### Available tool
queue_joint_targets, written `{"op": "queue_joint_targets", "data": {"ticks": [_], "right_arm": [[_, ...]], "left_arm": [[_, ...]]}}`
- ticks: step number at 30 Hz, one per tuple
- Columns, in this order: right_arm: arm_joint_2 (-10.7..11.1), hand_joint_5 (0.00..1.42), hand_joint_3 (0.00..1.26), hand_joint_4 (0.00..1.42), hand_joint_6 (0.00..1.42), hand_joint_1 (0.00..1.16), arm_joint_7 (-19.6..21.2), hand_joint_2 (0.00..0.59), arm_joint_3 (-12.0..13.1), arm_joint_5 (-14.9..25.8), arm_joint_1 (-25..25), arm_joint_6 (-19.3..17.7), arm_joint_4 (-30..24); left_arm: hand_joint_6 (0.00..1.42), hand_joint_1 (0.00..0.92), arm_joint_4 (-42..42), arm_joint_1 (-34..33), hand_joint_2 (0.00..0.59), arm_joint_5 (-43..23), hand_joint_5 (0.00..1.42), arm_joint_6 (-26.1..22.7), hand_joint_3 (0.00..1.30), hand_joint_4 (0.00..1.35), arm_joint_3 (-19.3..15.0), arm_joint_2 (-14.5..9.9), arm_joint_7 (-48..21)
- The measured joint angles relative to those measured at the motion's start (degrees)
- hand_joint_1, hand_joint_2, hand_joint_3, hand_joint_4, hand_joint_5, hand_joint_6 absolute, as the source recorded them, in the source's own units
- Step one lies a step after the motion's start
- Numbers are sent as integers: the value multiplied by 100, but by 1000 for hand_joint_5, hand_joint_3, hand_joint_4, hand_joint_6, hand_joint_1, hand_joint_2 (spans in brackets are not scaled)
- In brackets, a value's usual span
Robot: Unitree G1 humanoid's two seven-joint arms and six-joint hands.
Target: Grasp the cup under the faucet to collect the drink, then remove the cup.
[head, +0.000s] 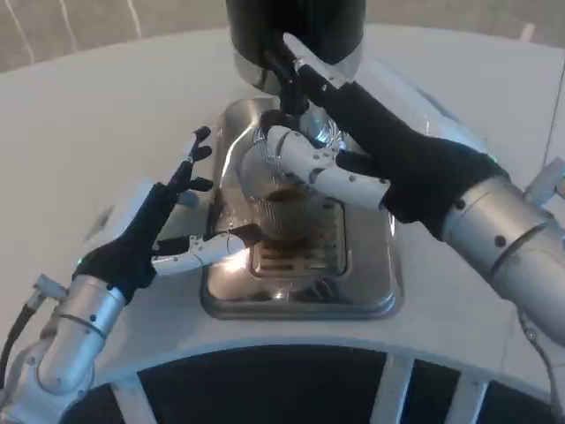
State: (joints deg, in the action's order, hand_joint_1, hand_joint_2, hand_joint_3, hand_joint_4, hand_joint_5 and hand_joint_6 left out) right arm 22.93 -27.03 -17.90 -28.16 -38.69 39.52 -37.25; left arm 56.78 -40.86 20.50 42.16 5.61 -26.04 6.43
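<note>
A clear glass cup (281, 210) stands on the grate of a silver drip tray (375, 287), directly below the black faucet (287, 84) of the dispenser (296, 26). Some brown drink shows inside it. My right hand (371, 155) reaches in from the right, and its fingers (322, 172) are spread near the faucet, well above the cup. My left hand (163, 230) hovers at the tray's left edge with its fingers spread. One white finger (207, 250) of that hand stretches toward the cup's base.
The dispenser's dark body rises at the back of the white round table (106, 115). The table's near edge curves along the bottom of the head view, with a dark gap below it.
</note>
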Motion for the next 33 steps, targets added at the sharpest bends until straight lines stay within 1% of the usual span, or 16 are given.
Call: {"op": "queue_joint_targets", "data": {"ticks": [5, 10, 14, 18, 21, 24, 27, 29, 33], "right_arm": [[-47, 0, 0, 0, 0, 169, 118, 548, 134, -41, 223, -38, -193], [-86, 0, 0, 0, 0, 169, 216, 548, 249, -161, 538, -89, -572], [-121, 0, 0, 0, 0, 171, 296, 554, 382, -215, 689, -105, -747], [-189, 0, 0, 0, 0, 173, 376, 557, 442, -298, 866, -146, -876], [-190, 0, 0, 0, 0, 175, 403, 558, 469, -385, 1022, -199, -1004], [-149, 0, 0, 0, 0, 178, 410, 557, 487, -568, 1202, -298, -1201], [-50, 0, 0, 0, 0, 183, 396, 557, 530, -760, 1357, -368, -1358], [45, 0, 0, 0, 0, 186, 307, 557, 612, -910, 1547, -368, -1542], [169, 0, 0, 0, 0, 192, 75, 559, 723, -1211, 1825, -364, -1808]], "left_arm": [[323, 366, 8, -7, 52, -6, 261, 6, 0, 0, -2, 2, -14], [323, 362, 16, -11, 53, -7, 262, 27, 0, 0, -2, 16, -61], [323, 354, 18, -12, 52, -7, 262, 40, 0, 0, -1, 34, -65], [323, 350, 17, -13, 52, -8, 264, 45, 0, 0, -1, 43, -87], [323, 348, 17, -13, 52, -8, 268, 48, 0, 0, -1, 45, -102], [322, 347, 17, -13, 52, -10, 272, 51, 0, 0, -4, 44, -108], [320, 346, 17, -13, 52, -10, 275, 54, 0, 0, -5, 43, -117], [319, 346, 13, -13, 53, -10, 276, 65, 0, 0, -6, 41, -120], [318, 345, -1, -13, 53, -10, 283, 69, 0, 0, -6, 42, -120]]}}
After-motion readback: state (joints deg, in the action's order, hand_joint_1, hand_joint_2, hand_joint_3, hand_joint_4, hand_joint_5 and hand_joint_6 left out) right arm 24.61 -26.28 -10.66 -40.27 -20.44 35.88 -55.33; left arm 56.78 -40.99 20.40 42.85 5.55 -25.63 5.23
